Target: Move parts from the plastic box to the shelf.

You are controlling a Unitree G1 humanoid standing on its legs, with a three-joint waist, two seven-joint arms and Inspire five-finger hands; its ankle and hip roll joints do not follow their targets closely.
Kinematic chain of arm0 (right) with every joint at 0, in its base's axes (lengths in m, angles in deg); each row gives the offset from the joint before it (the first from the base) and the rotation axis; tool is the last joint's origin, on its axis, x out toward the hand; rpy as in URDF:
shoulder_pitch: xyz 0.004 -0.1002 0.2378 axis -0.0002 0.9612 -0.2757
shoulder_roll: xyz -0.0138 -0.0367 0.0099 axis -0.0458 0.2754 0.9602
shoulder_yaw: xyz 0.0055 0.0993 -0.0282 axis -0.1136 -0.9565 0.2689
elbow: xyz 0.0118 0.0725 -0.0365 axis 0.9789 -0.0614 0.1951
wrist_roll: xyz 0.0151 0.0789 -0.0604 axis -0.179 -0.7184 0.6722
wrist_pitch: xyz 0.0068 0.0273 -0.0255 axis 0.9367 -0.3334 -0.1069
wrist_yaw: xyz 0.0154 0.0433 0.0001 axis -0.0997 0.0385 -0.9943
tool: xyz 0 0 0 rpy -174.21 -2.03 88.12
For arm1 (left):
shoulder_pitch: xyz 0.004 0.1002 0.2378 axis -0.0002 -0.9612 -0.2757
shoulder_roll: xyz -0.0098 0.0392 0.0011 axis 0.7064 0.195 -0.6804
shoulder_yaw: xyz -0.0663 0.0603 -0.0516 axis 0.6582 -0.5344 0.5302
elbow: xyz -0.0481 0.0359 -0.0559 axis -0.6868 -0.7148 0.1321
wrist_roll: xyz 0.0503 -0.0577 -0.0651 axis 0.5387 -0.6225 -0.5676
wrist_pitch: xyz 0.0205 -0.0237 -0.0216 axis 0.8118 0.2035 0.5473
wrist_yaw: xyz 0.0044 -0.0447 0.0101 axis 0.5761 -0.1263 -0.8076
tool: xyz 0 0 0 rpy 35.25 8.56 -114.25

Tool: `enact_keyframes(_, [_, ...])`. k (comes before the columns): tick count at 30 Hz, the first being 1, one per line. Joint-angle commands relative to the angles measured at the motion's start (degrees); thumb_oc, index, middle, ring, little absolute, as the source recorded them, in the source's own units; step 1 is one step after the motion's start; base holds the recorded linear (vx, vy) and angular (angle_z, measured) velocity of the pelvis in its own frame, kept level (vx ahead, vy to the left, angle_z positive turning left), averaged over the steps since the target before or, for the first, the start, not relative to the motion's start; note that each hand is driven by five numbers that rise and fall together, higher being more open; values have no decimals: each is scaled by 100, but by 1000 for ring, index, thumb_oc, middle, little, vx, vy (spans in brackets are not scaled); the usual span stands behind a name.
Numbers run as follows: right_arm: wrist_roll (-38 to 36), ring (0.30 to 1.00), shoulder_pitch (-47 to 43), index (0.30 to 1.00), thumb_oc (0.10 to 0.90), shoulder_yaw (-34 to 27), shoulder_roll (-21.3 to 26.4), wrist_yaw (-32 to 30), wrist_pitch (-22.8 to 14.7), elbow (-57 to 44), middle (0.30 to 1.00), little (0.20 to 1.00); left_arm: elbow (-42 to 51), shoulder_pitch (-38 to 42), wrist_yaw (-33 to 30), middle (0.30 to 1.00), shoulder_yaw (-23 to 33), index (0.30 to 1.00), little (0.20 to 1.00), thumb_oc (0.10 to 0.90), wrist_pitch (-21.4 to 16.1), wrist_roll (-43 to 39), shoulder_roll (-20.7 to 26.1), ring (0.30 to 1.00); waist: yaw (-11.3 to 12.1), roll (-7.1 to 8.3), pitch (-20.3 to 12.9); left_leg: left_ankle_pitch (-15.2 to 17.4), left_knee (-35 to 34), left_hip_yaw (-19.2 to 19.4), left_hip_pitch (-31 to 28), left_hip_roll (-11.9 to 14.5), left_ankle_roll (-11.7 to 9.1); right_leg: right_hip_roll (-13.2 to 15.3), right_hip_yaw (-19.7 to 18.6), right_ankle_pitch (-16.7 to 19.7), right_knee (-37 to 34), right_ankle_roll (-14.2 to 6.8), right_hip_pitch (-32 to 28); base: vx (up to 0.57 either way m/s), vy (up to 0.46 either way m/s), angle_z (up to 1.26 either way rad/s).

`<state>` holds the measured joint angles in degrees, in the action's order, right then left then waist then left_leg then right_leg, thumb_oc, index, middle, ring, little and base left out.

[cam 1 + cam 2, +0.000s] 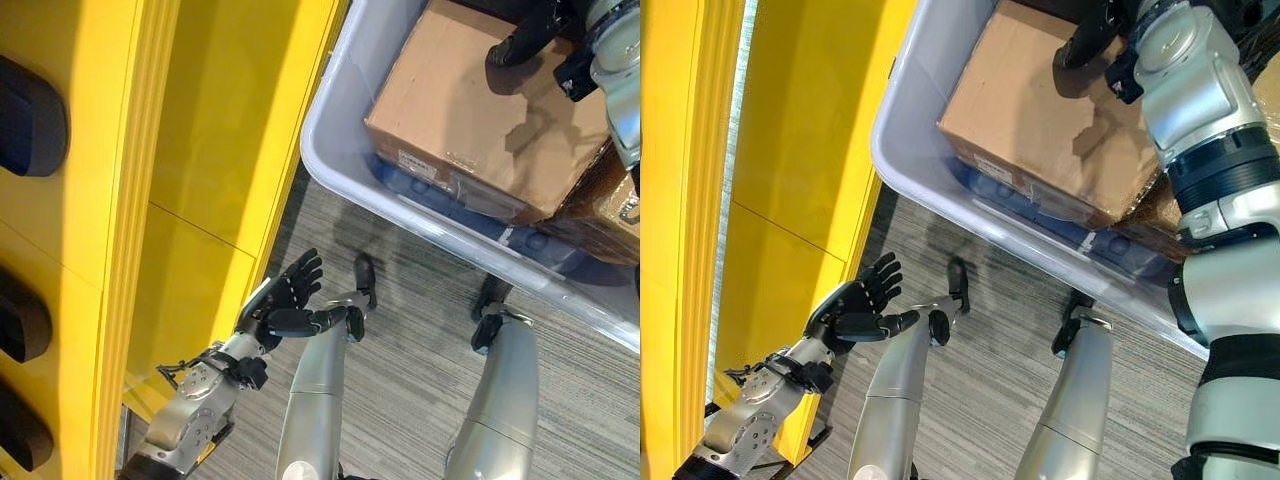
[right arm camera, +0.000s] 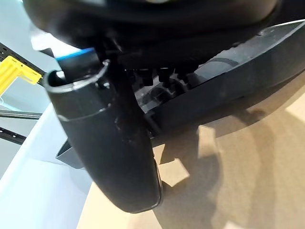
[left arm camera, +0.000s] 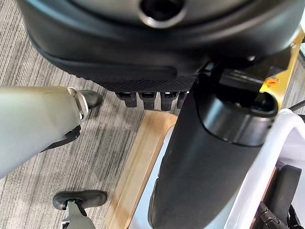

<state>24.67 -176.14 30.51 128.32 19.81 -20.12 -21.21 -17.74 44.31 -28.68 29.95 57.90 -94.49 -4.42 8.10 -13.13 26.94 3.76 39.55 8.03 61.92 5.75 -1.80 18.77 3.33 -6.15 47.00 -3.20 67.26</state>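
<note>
A pale plastic box [image 1: 330,160] stands at the upper right, with a brown cardboard box [image 1: 480,120] lying in it. My right hand [image 1: 525,40] is over the far edge of that cardboard box [image 2: 248,181]. Its thumb [image 2: 114,148] hangs above the cardboard and its fingers reach onto a long dark part [image 2: 238,81] behind it; their grip is hidden. The yellow shelf [image 1: 200,150] fills the left side and bears dark rounded parts [image 1: 30,120]. My left hand [image 1: 283,300] is low beside the shelf, above the floor, fingers straight and spread, holding nothing.
A brown wrapped package [image 1: 610,210] lies in the box to the right of the cardboard box, and something blue [image 1: 420,185] shows underneath it. Grey striped carpet [image 1: 400,330] lies between shelf and box.
</note>
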Motion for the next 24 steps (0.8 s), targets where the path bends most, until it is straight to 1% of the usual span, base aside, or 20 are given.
enact_keyframes(1, [42, 1000, 368, 1000, 900, 763, 412, 486, 346, 777, 1000, 1000, 541, 62, 75, 1000, 181, 1000, 1000, 900, -175, 99, 311, 1000, 107, -393, 285, 269, -318, -466, -36, -130, -69, -246, 47, -1232, 858, 309, -106, 0, 0, 0])
enact_keyframes(5, [116, 1000, 354, 1000, 900, 789, 414, 437, 373, 816, 1000, 1000, 595, 46, 20, 1000, 161, 1000, 1000, 900, -169, 123, 315, 1000, 124, -404, 285, 250, -325, -477, -20, -135, -78, -241, 56, -1222, 844, 299, -105, 0, 0, 0])
enact_keyframes(6, [148, 956, 367, 956, 869, 793, 422, 384, 370, 817, 956, 956, 590, 49, 6, 1000, 156, 1000, 1000, 900, -187, 124, 316, 1000, 123, -403, 285, 246, -327, -476, -18, -136, -76, -243, 53, -1217, 841, 299, -102, 0, 0, 0])
enact_keyframes(7, [73, 750, 369, 750, 722, 802, 433, 379, 348, 846, 750, 750, 608, 50, -3, 1000, 169, 1000, 1000, 900, -186, 130, 318, 1000, 130, -404, 285, 246, -332, -480, -16, -140, -68, -245, 57, -1214, 827, 298, -107, 0, 0, 0])
enact_keyframes(8, [68, 602, 369, 602, 616, 796, 424, 399, 332, 871, 602, 602, 601, 57, -3, 1000, 170, 1000, 1000, 900, -203, 129, 322, 1000, 132, -405, 285, 245, -334, -479, -13, -134, -65, -242, 62, -1213, 825, 295, -107, 0, 0, 0])
enact_keyframes(9, [105, 300, 394, 300, 400, 775, 414, 327, 335, 876, 300, 300, 598, 62, 13, 1000, 178, 1000, 1000, 900, -196, 117, 325, 1000, 132, -409, 285, 245, -351, -471, -41, -135, -65, -232, 67, -1207, 805, 288, -131, 0, 0, 0])
enact_keyframes(10, [201, 300, 370, 300, 400, 783, 386, 413, 363, 914, 300, 300, 571, 94, 86, 1000, 178, 1000, 1000, 900, -170, 155, 336, 1000, 132, -415, 285, 246, -343, -472, -40, -132, -67, -230, 64, -1207, 808, 284, -134, 0, 0, 0])
enact_keyframes(12, [219, 300, 335, 300, 400, 824, 375, 314, 421, 957, 300, 300, 595, 120, 36, 1000, 111, 1000, 1000, 900, -167, 139, 335, 1000, 131, -421, 285, 236, -350, -479, -30, -124, -74, -237, 51, -1196, 799, 281, -122, 0, 0, 0])
enact_keyframes(14, [185, 300, 307, 300, 400, 860, 380, 288, 342, 1040, 300, 300, 589, 148, -18, 1000, 101, 1000, 1000, 900, -206, 131, 333, 1000, 138, -428, 285, 227, -376, -475, -34, -132, -74, -241, 67, -1186, 756, 275, -137, 0, 0, 0])
enact_keyframes(17, [323, 300, 313, 300, 400, 849, 364, 325, 387, 996, 300, 300, 613, 167, -44, 1000, 131, 1000, 1000, 900, -189, 124, 321, 1000, 143, -426, 285, 226, -380, -473, -34, -124, -76, -231, 73, -1181, 748, 265, -141, 0, 0, 0])
enact_keyframes(21, [258, 300, 307, 300, 400, 891, 403, 367, 330, 959, 300, 300, 627, 172, -57, 1000, 119, 1000, 1000, 900, -201, 122, 336, 1000, 134, -422, 285, 214, -390, -473, -26, -120, -80, -240, 74, -1179, 743, 269, -133, 0, 0, 0])
enact_keyframes(24, [376, 300, 315, 300, 400, 884, 389, 436, 291, 961, 300, 300, 632, 171, -68, 1000, 117, 1000, 1000, 900, -226, 126, 326, 1000, 136, -424, 285, 210, -396, -479, -26, -124, -85, -239, 76, -1182, 727, 268, -138, 0, 0, 0])
